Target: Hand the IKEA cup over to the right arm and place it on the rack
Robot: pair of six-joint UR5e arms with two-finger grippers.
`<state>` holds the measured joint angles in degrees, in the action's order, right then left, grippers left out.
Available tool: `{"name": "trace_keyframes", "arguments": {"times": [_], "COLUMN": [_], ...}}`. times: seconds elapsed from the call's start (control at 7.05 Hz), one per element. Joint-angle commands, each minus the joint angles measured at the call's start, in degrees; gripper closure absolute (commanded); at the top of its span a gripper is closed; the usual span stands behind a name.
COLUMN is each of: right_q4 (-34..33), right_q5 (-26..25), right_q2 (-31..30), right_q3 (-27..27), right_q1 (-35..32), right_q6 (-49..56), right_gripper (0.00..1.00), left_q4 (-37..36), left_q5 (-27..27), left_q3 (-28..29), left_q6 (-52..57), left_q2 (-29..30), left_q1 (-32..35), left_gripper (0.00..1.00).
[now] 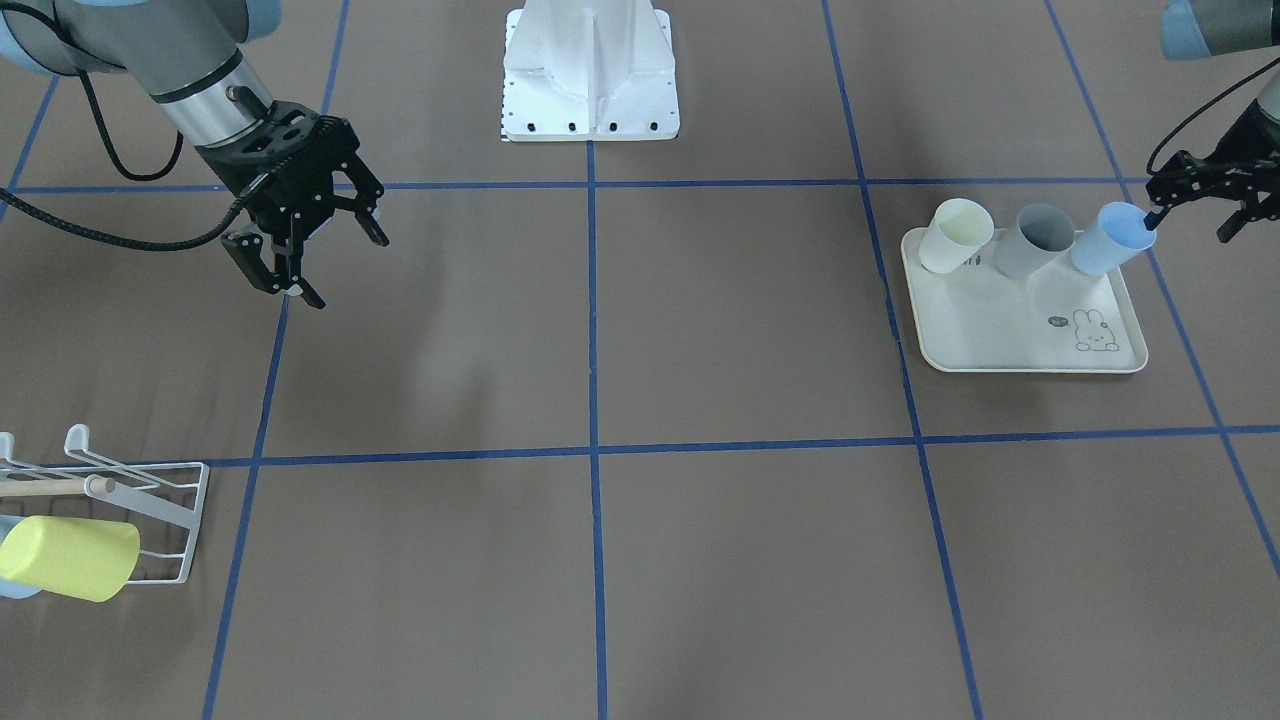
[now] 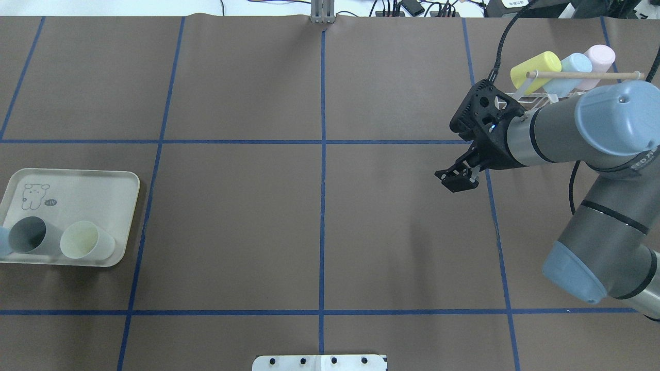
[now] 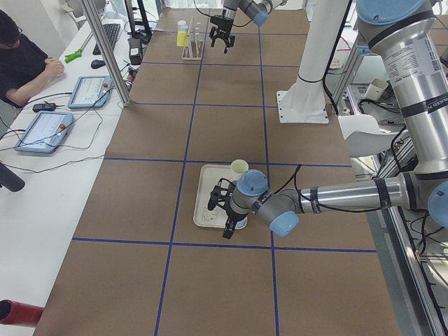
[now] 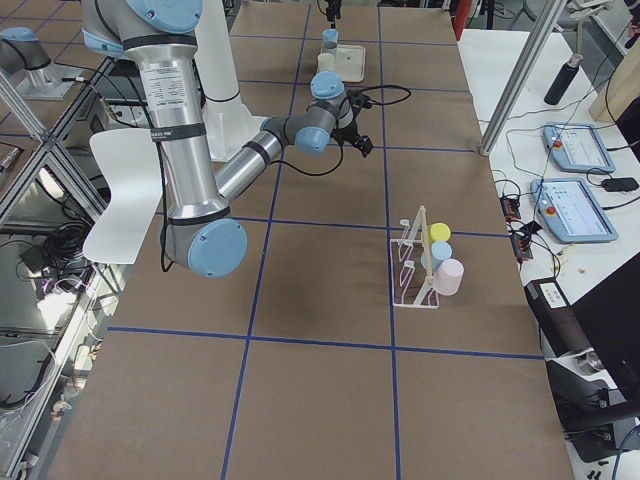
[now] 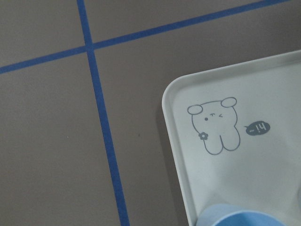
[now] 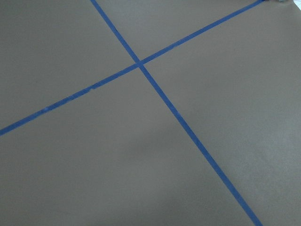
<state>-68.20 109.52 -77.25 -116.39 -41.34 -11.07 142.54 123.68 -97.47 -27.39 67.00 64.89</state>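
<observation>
Your left gripper point(image 1: 1188, 228) is at the tray point(image 1: 1030, 362), which lies toward the table's left end. Its jaws are apart. One fingertip is at the rim of the blue cup point(image 1: 1108, 240) and the other is outside the cup, clear of it. You cannot tell whether that near fingertip touches the rim. The blue cup stands in the tray's corner on the robot's side. The grey cup point(image 1: 1035, 242) is next along that edge, then the cream cup point(image 1: 955, 236). In the left wrist view you see only the cup's rim at the bottom, beside the tray's printed figure.

Your right gripper point(image 1: 330, 265) hangs over bare table toward the right end. It is wide open and holds nothing.

The rack point(image 1: 165, 512) sits near the table's far right corner. It carries a yellow cup point(image 2: 536, 67), a light-blue cup point(image 2: 575, 64) and a pink cup point(image 2: 598, 55), side by side under the rod point(image 2: 582, 75).
</observation>
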Motion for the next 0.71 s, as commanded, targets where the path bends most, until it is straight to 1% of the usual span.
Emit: {"name": "trace_keyframes", "arguments": {"times": [0.0,0.14,0.28,0.57], "right_q4": [0.00,0.00,0.00,0.09], "right_q5": [-0.10,-0.10,-0.10,-0.10], "right_q2": [-0.26,-0.35,-0.44,-0.70], "right_q3": [0.02,0.02,0.02,0.02], "right_q1": [0.21,0.21,0.21,0.21], "right_q6": [0.08,0.09,0.09,0.26], "right_gripper": [0.02,0.02,0.02,0.02], "left_q4": [0.37,0.28,0.28,0.28], "left_q5": [0.43,0.77,2.95,3.33], "left_q3": [0.35,0.44,0.88,1.06], "left_q6": [-0.12,-0.12,-0.12,-0.04], "left_q2": [-0.29,-0.29,-0.29,-0.21], "left_q1": [-0.11,-0.29,-0.37,-0.99], "left_gripper": [0.11,0.15,0.15,0.15]}}
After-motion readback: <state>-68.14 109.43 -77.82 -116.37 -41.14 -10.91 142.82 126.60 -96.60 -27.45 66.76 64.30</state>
